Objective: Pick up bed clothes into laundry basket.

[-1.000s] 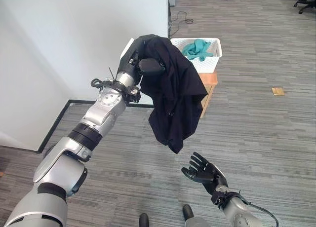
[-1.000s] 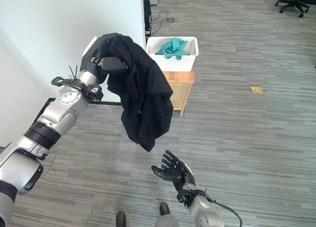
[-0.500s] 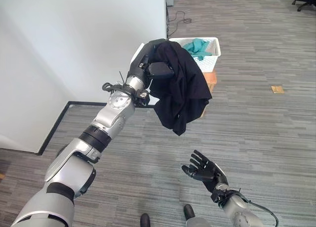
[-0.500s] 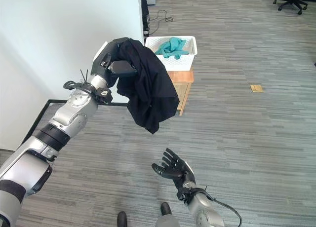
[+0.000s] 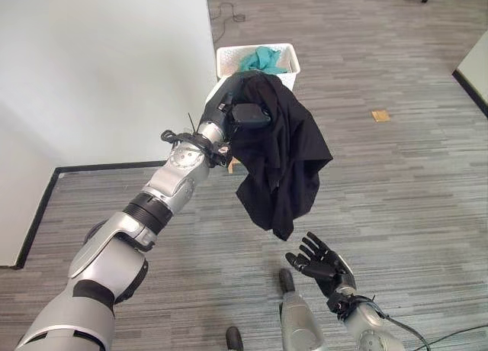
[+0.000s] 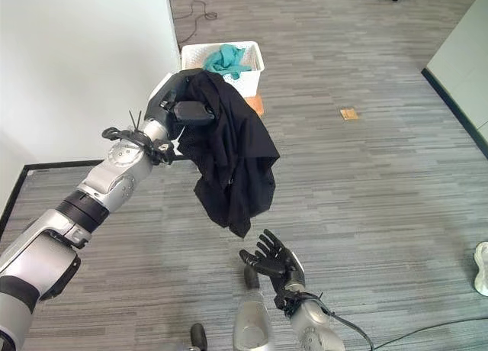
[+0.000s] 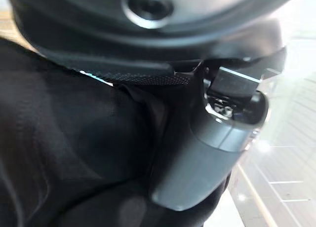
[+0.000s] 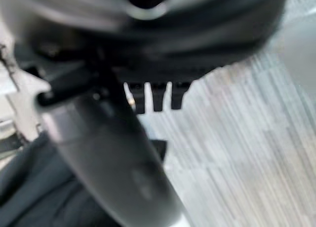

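Left hand (image 5: 242,111) grips black garment (image 5: 282,160), apparently just short of white laundry basket (image 5: 284,55); teal cloth (image 5: 261,58) already inside. Right hand (image 5: 322,264) hangs spread, empty.

I see a plain black garment (image 5: 278,149) at frame centre, draped over my dark left hand (image 5: 242,111). Upper centre, a white laundry basket (image 5: 229,59) with perforated sides holds teal cloth (image 5: 261,58). The floor (image 5: 412,175) is grey, streaked carpet; the wall (image 5: 99,61) is white.
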Tool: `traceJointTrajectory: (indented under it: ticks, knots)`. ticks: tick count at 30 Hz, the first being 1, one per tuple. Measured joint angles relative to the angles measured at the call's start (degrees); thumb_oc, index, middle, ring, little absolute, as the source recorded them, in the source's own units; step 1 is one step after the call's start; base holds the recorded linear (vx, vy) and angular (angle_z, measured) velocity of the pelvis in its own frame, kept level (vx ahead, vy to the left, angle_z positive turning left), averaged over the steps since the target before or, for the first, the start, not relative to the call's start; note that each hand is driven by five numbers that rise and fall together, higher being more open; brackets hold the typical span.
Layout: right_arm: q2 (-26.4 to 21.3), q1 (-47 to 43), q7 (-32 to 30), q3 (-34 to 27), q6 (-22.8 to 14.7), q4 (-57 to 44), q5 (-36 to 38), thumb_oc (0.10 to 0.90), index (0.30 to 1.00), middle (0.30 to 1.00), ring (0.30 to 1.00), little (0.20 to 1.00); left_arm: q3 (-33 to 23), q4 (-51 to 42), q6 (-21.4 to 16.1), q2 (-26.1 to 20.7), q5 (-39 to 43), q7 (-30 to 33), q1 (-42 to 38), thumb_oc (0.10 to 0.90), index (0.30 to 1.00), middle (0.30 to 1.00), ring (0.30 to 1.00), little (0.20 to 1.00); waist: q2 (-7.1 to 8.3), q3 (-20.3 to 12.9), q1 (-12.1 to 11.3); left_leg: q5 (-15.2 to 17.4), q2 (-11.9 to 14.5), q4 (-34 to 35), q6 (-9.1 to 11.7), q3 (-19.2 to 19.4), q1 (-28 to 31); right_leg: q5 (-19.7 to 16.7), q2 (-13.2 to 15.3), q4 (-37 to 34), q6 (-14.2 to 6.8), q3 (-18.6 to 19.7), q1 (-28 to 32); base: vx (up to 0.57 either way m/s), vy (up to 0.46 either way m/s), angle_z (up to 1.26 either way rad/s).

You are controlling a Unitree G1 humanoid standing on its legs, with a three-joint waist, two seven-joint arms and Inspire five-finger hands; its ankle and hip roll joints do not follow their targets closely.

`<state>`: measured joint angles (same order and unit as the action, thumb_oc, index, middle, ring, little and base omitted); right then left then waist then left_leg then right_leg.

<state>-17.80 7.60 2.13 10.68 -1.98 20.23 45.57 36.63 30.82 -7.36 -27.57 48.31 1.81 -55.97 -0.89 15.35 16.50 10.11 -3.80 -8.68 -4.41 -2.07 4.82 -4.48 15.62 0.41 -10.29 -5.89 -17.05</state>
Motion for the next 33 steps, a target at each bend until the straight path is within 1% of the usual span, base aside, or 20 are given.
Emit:
traceJointTrajectory:
  ticks: [2, 4, 5, 6, 8, 9, 10, 11, 14, 17, 18, 20, 21, 23, 24, 25, 27, 30, 32, 33]
  knots:
    - [-0.2, 0.8, 0.1, 0.3, 0.1, -0.1, 0.0, 0.800, 0.900, 0.900, 0.900, 0.900, 0.0, -0.3, 0.0, 0.3, -0.1, -0.2, 1.0, 0.400, 0.300, 0.300, 0.300, 0.300, -0.29, -0.5, 0.1, 2.9, 1.3, 0.5, 2.0, -1.1, 3.1, -0.9, 0.6, 3.3, 0.9, -1.3, 0.3, 0.60, -0.386, 0.44]
    - [-1.9, 0.1, 0.3, 0.9, 0.9, 1.1, 0.0, 0.800, 0.900, 0.900, 0.900, 0.900, -0.8, -0.6, 0.0, 1.6, 0.0, -0.3, 3.2, 0.400, 0.300, 0.300, 0.300, 0.300, -3.41, -2.8, -0.1, 3.7, 5.4, 1.8, 5.7, -1.9, 6.3, -4.2, -1.6, 11.5, 3.7, -3.5, -1.5, 0.53, -0.346, 0.36]
    - [-3.3, -2.0, 0.6, 1.3, 1.3, 2.4, -0.1, 0.800, 0.900, 0.900, 0.900, 0.900, -1.5, -1.1, -0.1, 1.3, 0.1, -0.5, 4.5, 0.400, 0.300, 0.300, 0.300, 0.300, -5.89, -3.3, 0.2, 3.4, 7.9, 0.2, 6.8, -1.9, 5.7, -0.1, -3.3, 15.7, 5.5, -4.7, -2.9, 0.34, -0.256, 0.07]
    - [-4.1, -3.1, 0.3, 1.3, 1.6, 2.4, -0.1, 0.800, 0.900, 0.900, 0.900, 0.900, -1.5, -1.0, 0.1, 1.5, 0.1, -0.7, 4.6, 0.400, 0.300, 0.300, 0.300, 0.300, -5.84, -3.3, -0.1, 2.6, 8.4, -3.3, 8.0, -1.7, 5.1, 1.2, -3.7, 17.4, 7.3, -5.0, -2.7, 0.56, -0.564, -0.05]
    - [-7.4, -7.2, 0.9, 1.7, 2.0, 3.9, 0.0, 0.800, 0.900, 0.900, 0.900, 0.900, -1.9, 0.1, 0.2, 2.9, 1.3, -0.7, 5.6, 0.400, 0.300, 0.300, 0.300, 0.300, -4.07, -3.1, -1.7, -6.2, 9.1, -19.6, 11.5, -2.1, 0.5, 6.6, -4.3, 21.5, 10.4, -5.0, -0.8, 0.61, -0.685, -0.20]
    - [-7.8, -7.7, 0.7, 1.5, 2.0, 3.5, 0.1, 0.800, 0.900, 0.900, 0.900, 0.900, -2.0, 0.0, 0.1, 3.2, 1.7, -0.8, 5.8, 0.400, 0.300, 0.300, 0.300, 0.300, -2.64, -2.5, -2.0, -10.3, 8.9, -27.2, 11.4, -1.7, -1.7, 7.5, -4.2, 21.6, 10.8, -4.3, 0.7, 0.34, -0.397, -0.31]
    - [-8.9, -10.0, 0.8, 1.1, 1.4, 3.7, 0.4, 0.800, 0.900, 0.900, 0.900, 0.900, -2.3, 0.1, 0.2, 3.3, 2.4, -0.9, 6.0, 0.400, 0.300, 0.300, 0.300, 0.300, -1.17, -2.1, -3.2, -22.0, 8.1, -33.7, 11.8, -2.7, -4.4, 9.2, -4.6, 21.4, 13.1, -4.3, 2.6, 0.50, -0.430, -0.46]
    - [-8.4, -11.3, 0.6, 0.6, 1.1, 3.6, 0.6, 0.800, 0.900, 0.900, 0.900, 0.900, -3.1, 0.1, 0.1, 3.2, 3.1, -1.0, 5.8, 0.400, 0.300, 0.300, 0.300, 0.300, 0.60, -1.3, -3.7, -24.8, 7.8, -40.6, 13.3, -1.9, -5.6, 9.2, -5.1, 21.2, 12.6, -3.2, 4.5, 0.46, -0.285, -0.53]
    - [-7.7, -12.2, 0.1, 0.9, 0.4, 1.9, 0.5, 0.800, 0.900, 0.900, 0.900, 0.900, -3.9, 0.4, 0.2, 2.8, 3.4, -1.0, 5.6, 0.400, 0.300, 0.300, 0.300, 0.300, 4.64, -0.3, -6.6, -19.6, 4.5, -43.7, 12.4, -1.2, -7.4, 9.2, -5.8, 14.5, 13.5, 0.1, 11.8, 0.54, -0.222, -0.41]
    - [-7.4, -11.7, 0.0, 2.5, 0.4, 1.7, 0.5, 0.800, 0.900, 0.900, 0.900, 0.900, -4.3, 0.2, 0.2, 2.4, 3.4, -0.9, 5.5, 0.400, 0.300, 0.300, 0.300, 0.300, 4.80, -0.2, -9.6, -14.1, 2.6, -36.5, 10.9, -1.2, -13.8, 8.2, -7.6, 7.4, 13.5, -0.9, 19.6, 0.52, -0.084, -0.16]
    - [-6.8, -11.9, 0.1, 3.6, 0.3, 1.8, 0.5, 0.800, 0.900, 0.900, 0.900, 0.900, -4.6, 0.1, 0.1, 2.0, 3.4, -0.9, 5.5, 0.400, 0.300, 0.300, 0.300, 0.300, 4.46, -0.1, -10.1, -13.8, 2.3, -34.1, 10.9, -0.6, -16.4, 8.9, -8.5, 6.8, 13.3, -1.0, 21.0, 0.86, -0.092, -0.11]
    - [-7.0, -11.6, 0.3, 6.0, 0.3, 2.0, 0.3, 0.800, 0.900, 0.900, 0.900, 0.900, -5.4, -0.2, -0.2, 2.0, 3.4, -1.0, 5.8, 0.400, 0.300, 0.300, 0.300, 0.300, 2.33, -0.9, -13.1, -12.5, 2.4, -11.6, 9.8, -0.9, -16.8, 9.2, -11.3, 2.3, 13.2, 1.0, 24.7, 0.64, -0.112, -0.52]
    - [-7.4, -11.7, 0.3, 7.4, 0.4, 2.4, 0.1, 0.800, 0.900, 0.900, 0.900, 0.900, -5.4, -0.4, -0.2, 1.2, 3.4, -1.0, 5.9, 0.400, 0.300, 0.300, 0.300, 0.300, -0.35, -1.3, -15.3, -14.1, 3.1, 1.0, 9.8, -2.1, -16.4, 8.9, -13.7, -0.6, 13.1, 2.8, 27.4, 0.59, -0.164, -0.79]
    - [-7.3, -10.6, 0.7, 8.8, 0.5, 3.0, -0.1, 0.800, 0.900, 0.900, 0.900, 0.900, -5.4, -0.4, -0.2, 1.0, 3.4, -0.8, 6.5, 0.400, 0.300, 0.300, 0.300, 0.300, -1.47, -1.7, -16.1, -15.6, 2.3, 6.1, 8.9, -0.1, -16.1, 10.5, -14.4, -1.7, 12.5, 3.4, 31.4, 0.43, -0.121, -0.59]
    - [-7.3, -9.5, 1.3, 9.3, 0.5, 2.8, -0.4, 0.800, 0.900, 0.900, 0.900, 0.900, -5.4, -0.4, -0.2, 0.7, 3.4, -0.9, 6.6, 0.400, 0.300, 0.300, 0.300, 0.300, -1.99, -2.1, -16.5, -15.0, 3.0, 3.3, 8.3, 4.7, -16.2, 12.8, -14.9, -1.6, 11.5, 4.3, 33.5, 0.43, -0.031, -0.49]
    - [-7.8, -8.3, 1.5, 9.5, 0.5, 2.5, -0.6, 0.800, 0.900, 0.900, 0.900, 0.900, -5.4, -0.6, -0.2, 0.7, 3.4, -0.9, 6.7, 0.400, 0.300, 0.300, 0.300, 0.300, -3.40, -3.2, -16.8, -16.2, 4.3, 2.8, 5.6, 7.5, -15.0, 15.9, -16.1, 0.2, 9.9, 5.8, 34.4, 0.41, 0.004, -0.55]
    - [-6.8, -8.9, 1.6, 10.4, 1.1, 3.5, -1.1, 0.800, 0.900, 0.900, 0.900, 0.900, -4.9, -2.0, -0.1, -1.8, 3.4, -0.7, 6.7, 0.400, 0.300, 0.300, 0.300, 0.300, -1.23, -4.6, -18.5, -16.0, 1.5, 5.5, 4.9, 9.3, -11.8, 20.6, -11.9, 10.8, 5.4, 7.4, 30.5, 0.44, 0.013, -0.88]
    - [-3.8, -9.2, 1.5, 9.6, 1.2, 3.0, -1.6, 0.800, 0.900, 0.900, 0.900, 0.900, -5.3, -4.4, -0.2, -6.0, 3.4, -0.1, 5.3, 0.400, 0.300, 0.300, 0.300, 0.300, -0.76, -4.4, -17.7, -17.2, -0.6, 8.4, 0.5, 8.5, -7.0, 19.5, -9.4, 39.6, -4.0, 6.1, 18.2, 0.22, 0.026, -0.28]
    - [-3.2, -8.3, 1.5, 9.2, 1.3, 2.4, -1.6, 0.800, 0.900, 0.900, 0.900, 0.900, -5.0, -6.2, -0.5, -6.0, 3.4, 0.3, 5.0, 0.400, 0.300, 0.300, 0.300, 0.300, -0.74, -4.2, -15.0, -14.8, -2.0, 9.1, -1.6, 4.7, -4.2, 19.6, -8.2, 48.1, -3.7, 6.4, 12.9, 0.41, -0.054, 0.73]
    - [-3.0, -8.3, 1.6, 9.0, 1.6, 2.4, -1.6, 0.800, 0.900, 0.900, 0.900, 0.900, -4.8, -7.3, -0.5, -6.5, 3.3, 0.0, 4.8, 0.400, 0.300, 0.300, 0.300, 0.300, -1.30, -3.8, -14.3, -15.2, -2.0, 9.5, -1.1, 3.9, -2.4, 20.2, -7.1, 47.5, -2.5, 5.1, 11.0, 0.55, -0.301, 0.71]
